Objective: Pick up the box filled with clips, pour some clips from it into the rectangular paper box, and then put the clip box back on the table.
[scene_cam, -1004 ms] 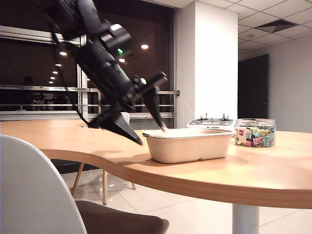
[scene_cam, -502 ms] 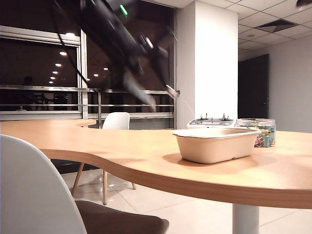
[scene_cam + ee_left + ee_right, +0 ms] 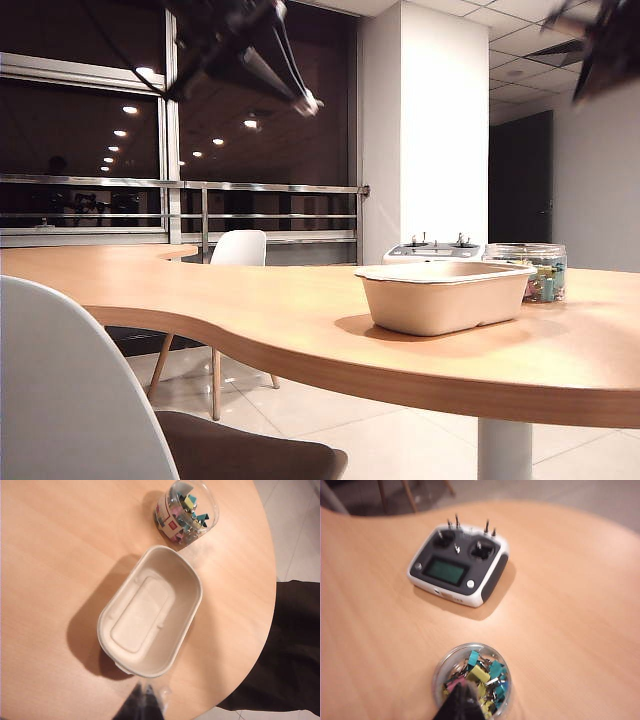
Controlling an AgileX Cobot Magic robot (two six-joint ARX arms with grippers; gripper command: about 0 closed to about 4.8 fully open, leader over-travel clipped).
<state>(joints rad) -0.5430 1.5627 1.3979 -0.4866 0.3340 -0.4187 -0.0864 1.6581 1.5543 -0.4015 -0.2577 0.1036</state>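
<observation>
The box filled with clips [image 3: 187,510] is a clear round jar with its top open, standing on the table [image 3: 50,555] right behind the rectangular paper box [image 3: 150,610], which has nothing inside. In the exterior view the jar [image 3: 535,270] shows partly behind the paper box [image 3: 445,295]. My left gripper [image 3: 143,692] is shut and holds nothing, high above the paper box's near end [image 3: 306,102]. My right gripper [image 3: 463,692] is shut too, hanging over the jar [image 3: 472,680] with the coloured clips [image 3: 485,672] below its tips. Its arm [image 3: 600,45] is a blur at the upper right.
A white-and-black remote controller [image 3: 460,565] with sticks lies on the table beyond the jar, also in the exterior view [image 3: 435,250]. The table's curved edge [image 3: 260,645] runs close by the paper box. A white chair [image 3: 70,400] stands in front, another [image 3: 238,248] behind.
The paper box slid right, up against the jar. My left gripper let go of its rim, rose high and shut. The right arm came into view at the upper right.
</observation>
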